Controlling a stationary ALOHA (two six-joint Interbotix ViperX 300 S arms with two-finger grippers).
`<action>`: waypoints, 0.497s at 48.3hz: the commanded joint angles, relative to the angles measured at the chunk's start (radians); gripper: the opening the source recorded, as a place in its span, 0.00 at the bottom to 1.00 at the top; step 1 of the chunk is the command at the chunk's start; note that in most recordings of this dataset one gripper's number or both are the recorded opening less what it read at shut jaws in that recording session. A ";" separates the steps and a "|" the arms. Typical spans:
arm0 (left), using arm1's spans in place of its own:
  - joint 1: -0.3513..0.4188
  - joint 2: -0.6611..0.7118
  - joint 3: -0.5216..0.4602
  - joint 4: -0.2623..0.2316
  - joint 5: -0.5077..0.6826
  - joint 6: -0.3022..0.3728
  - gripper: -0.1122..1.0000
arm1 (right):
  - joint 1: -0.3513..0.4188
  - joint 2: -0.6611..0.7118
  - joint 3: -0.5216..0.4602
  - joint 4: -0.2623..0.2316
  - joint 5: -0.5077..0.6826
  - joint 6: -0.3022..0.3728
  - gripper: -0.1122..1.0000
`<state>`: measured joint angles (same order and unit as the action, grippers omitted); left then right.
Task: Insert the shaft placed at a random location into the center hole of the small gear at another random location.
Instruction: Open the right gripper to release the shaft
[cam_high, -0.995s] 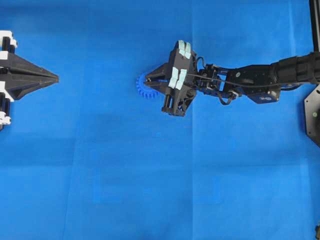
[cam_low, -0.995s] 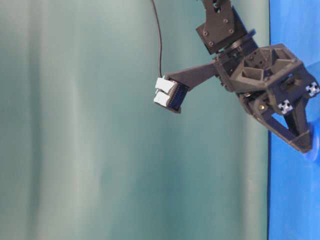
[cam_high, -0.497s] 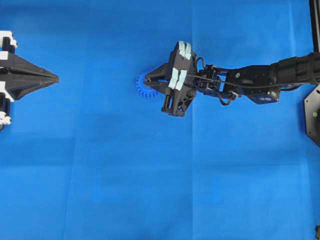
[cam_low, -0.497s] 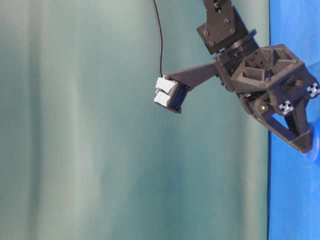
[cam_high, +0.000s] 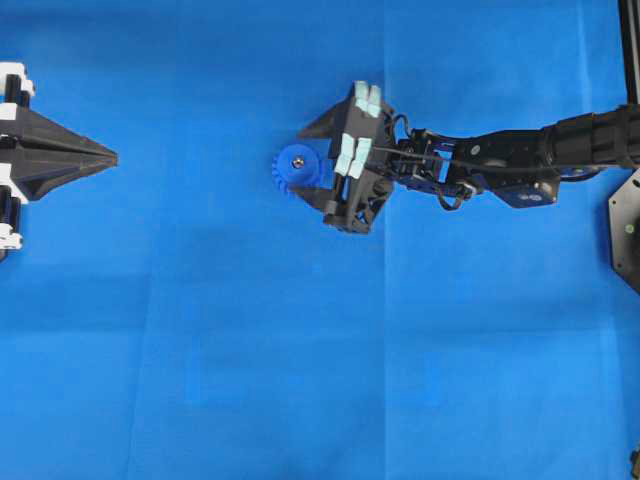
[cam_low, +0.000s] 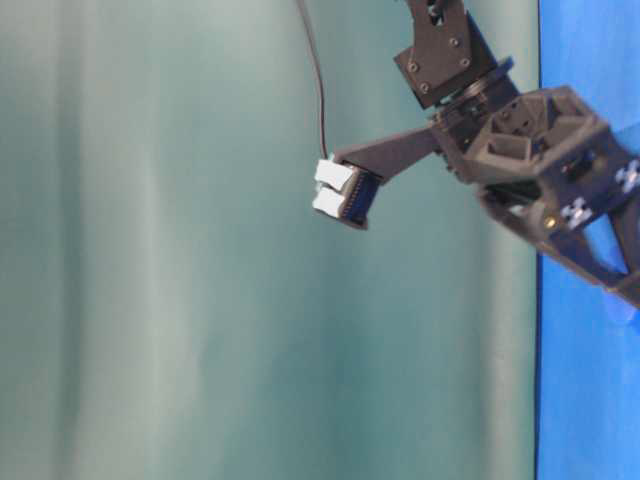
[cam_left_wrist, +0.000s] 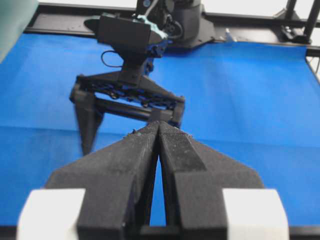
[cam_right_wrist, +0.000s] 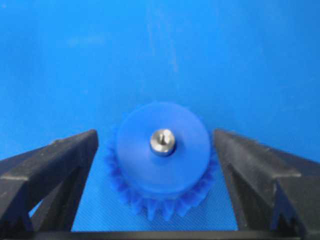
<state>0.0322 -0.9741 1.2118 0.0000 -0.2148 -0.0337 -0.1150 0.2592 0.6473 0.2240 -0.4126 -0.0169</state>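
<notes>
The right gripper (cam_high: 315, 158), clamped together over the hub a second ago, now stands wide apart — the tiny silver metal shaft (cam_right_wrist: 162, 140) is left seated in the small bright blue plastic gear (cam_high: 296, 170), at the cloth's twelve o'clock. Insertion is judged complete. The left gripper (cam_left_wrist: 159, 131) is seen closed, empty, at nine o'clock.
</notes>
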 joint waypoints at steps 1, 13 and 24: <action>0.000 0.003 -0.009 0.003 -0.005 0.000 0.10 | 0.002 -0.043 -0.008 0.002 -0.003 -0.003 0.88; 0.000 0.003 -0.006 0.002 -0.005 0.000 0.10 | 0.002 -0.147 0.002 -0.002 0.028 -0.015 0.87; 0.000 0.003 -0.008 0.002 -0.005 0.000 0.10 | 0.002 -0.247 0.002 -0.011 0.083 -0.037 0.87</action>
<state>0.0322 -0.9741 1.2149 0.0000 -0.2148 -0.0322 -0.1150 0.0644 0.6550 0.2163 -0.3405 -0.0476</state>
